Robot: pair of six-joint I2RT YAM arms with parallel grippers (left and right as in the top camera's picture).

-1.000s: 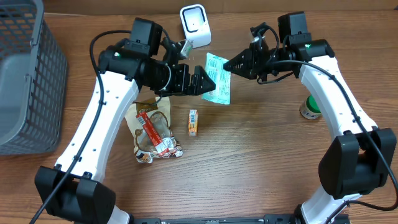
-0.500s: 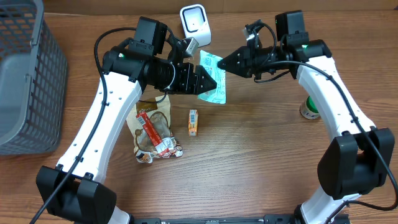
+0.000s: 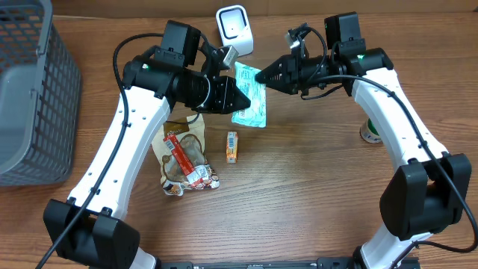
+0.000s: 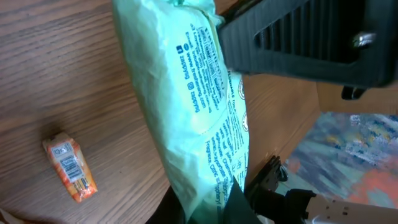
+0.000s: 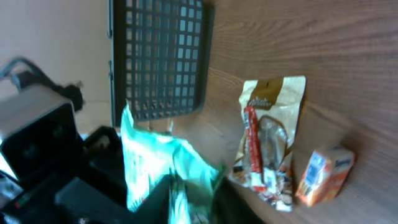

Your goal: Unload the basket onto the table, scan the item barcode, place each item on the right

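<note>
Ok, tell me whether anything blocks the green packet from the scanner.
Nothing visible does. The green packet, clamped in the left gripper, hangs close to the white scanner; the right gripper sits at the packet's upper edge.

Overhead looks down; 2 wrist views share packet (image 4: 186, 93).

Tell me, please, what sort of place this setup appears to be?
Probably a mock shop checkout: a white barcode scanner at the back, packaged goods like the green packet and snack bag, and a grey mesh basket.
</note>
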